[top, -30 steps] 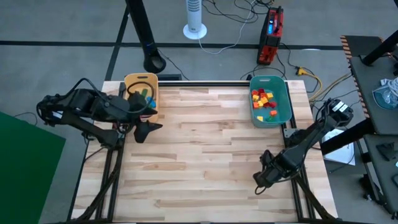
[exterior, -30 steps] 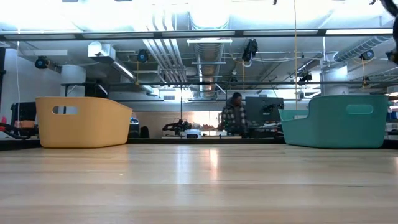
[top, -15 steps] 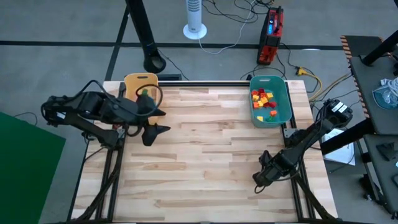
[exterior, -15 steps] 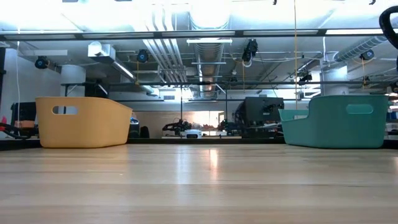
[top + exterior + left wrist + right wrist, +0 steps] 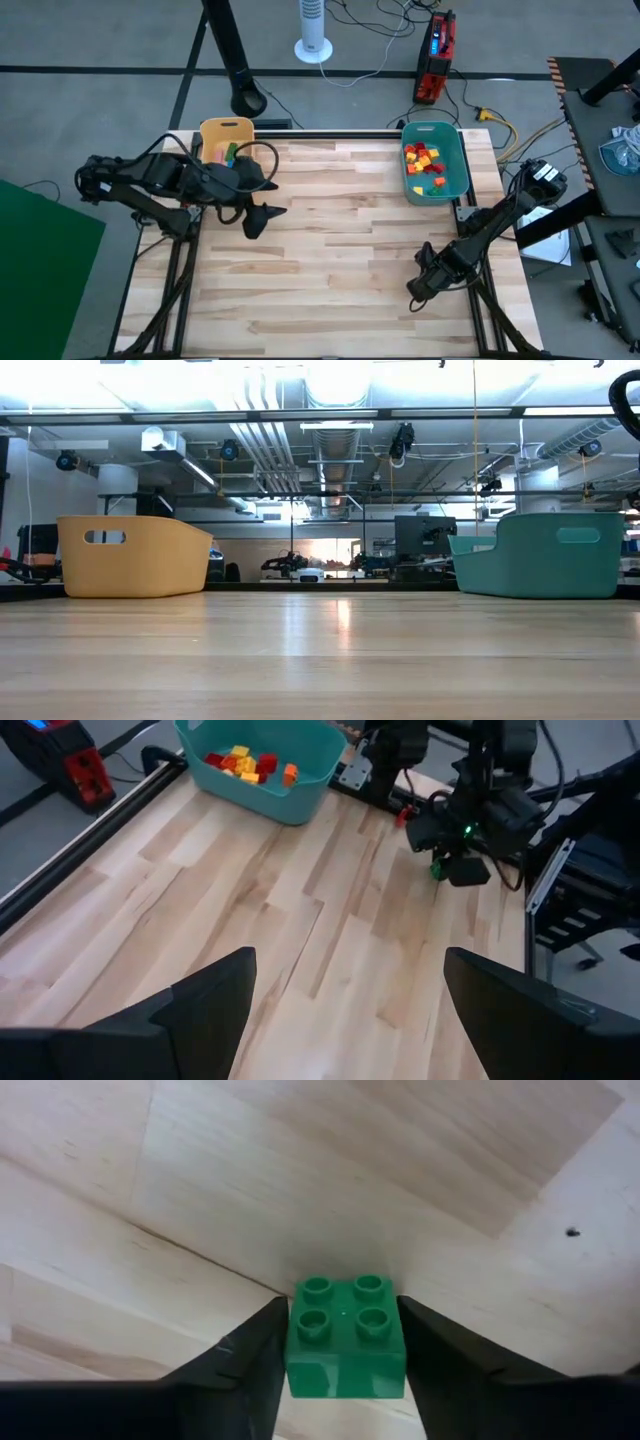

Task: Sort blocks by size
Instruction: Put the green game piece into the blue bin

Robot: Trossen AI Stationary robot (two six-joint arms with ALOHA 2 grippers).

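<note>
Grey floor around the table; pipes run overhead.

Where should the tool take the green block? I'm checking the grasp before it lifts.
Take the green block by its two smooth opposite side walls, coming down from above. It sits studs-up on the table, and the right tool already brackets those flat sides.
</note>
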